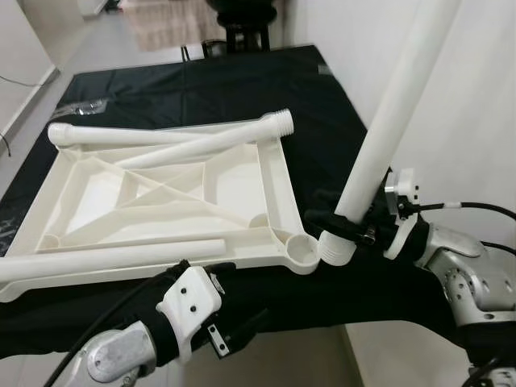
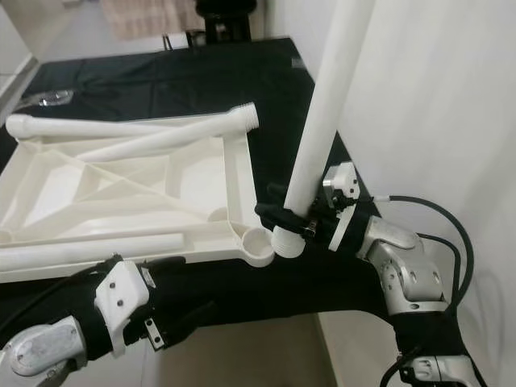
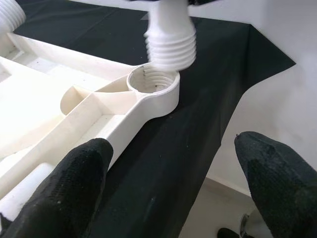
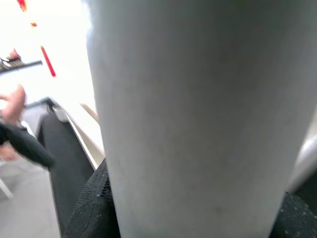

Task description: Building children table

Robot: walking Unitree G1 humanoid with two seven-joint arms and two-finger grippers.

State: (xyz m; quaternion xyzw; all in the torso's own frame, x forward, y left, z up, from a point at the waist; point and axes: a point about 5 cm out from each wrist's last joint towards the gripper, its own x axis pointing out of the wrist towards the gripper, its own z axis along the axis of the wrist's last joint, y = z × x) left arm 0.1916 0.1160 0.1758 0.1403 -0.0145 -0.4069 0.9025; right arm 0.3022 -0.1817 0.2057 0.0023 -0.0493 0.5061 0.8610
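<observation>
At lower left, your left gripper hung spread and empty. The tabletop lay left of centre. Right gripper pinched the leg, tilted over the corner socket; straightening it before threading would have helped.

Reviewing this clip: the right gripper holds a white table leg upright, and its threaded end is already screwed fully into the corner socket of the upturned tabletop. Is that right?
Not quite. The right gripper does hold the white table leg nearly upright, but its threaded end is not screwed in: the left wrist view shows it just above the corner socket of the upturned tabletop, threads exposed.
</observation>
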